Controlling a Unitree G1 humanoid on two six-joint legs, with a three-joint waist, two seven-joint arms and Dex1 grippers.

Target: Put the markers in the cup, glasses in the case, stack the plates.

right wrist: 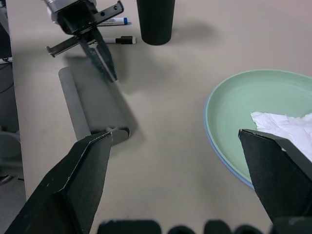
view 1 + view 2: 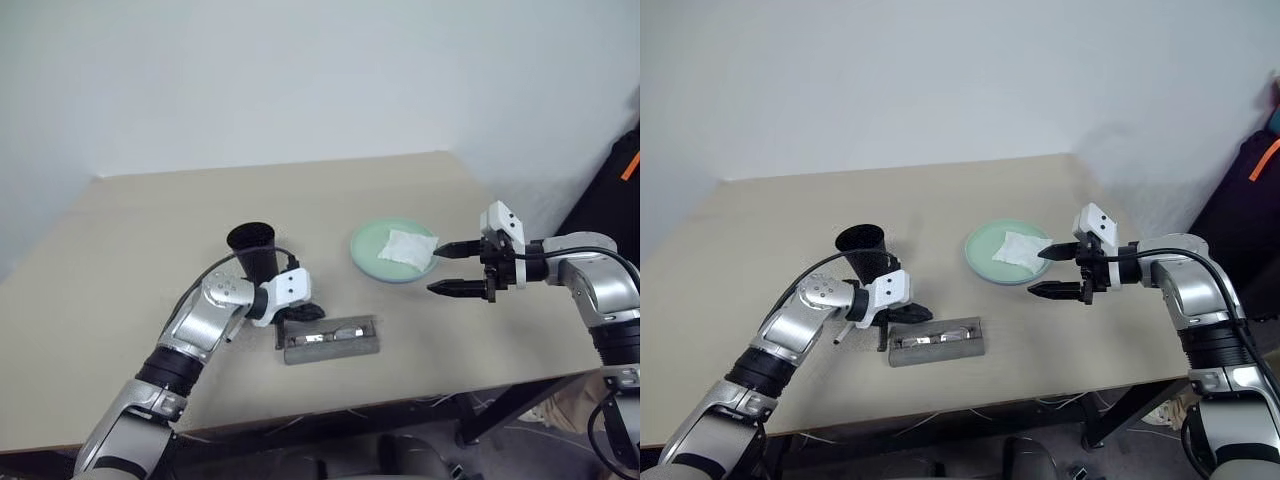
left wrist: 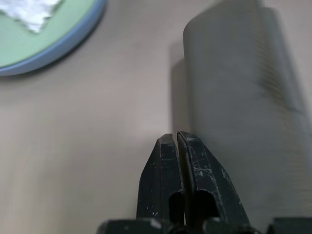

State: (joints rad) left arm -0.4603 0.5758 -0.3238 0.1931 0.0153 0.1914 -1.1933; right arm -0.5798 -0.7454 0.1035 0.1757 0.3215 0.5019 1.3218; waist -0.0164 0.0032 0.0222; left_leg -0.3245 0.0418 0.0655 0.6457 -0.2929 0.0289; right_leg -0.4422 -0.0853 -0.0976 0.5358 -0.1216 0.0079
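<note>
The black cup [image 2: 252,250] stands upright on the table. Beside it lie two markers, one with a blue cap [image 1: 113,21] and one with a black cap [image 1: 120,40]. The grey case [image 2: 332,340] lies in front of the cup, with a pale glint along its top. I can make out the glasses inside it. My left gripper [image 2: 286,325] is shut and empty, hanging over the case's left end. The green plate [image 1: 243,97] rests on the blue plate [image 3: 73,41]. My right gripper [image 2: 437,270] is open and empty, just right of the plates.
A crumpled white cloth [image 2: 408,247] lies on the green plate. The table's front edge runs close in front of the case. A black bag with an orange strap [image 2: 615,190] leans by the wall at the right.
</note>
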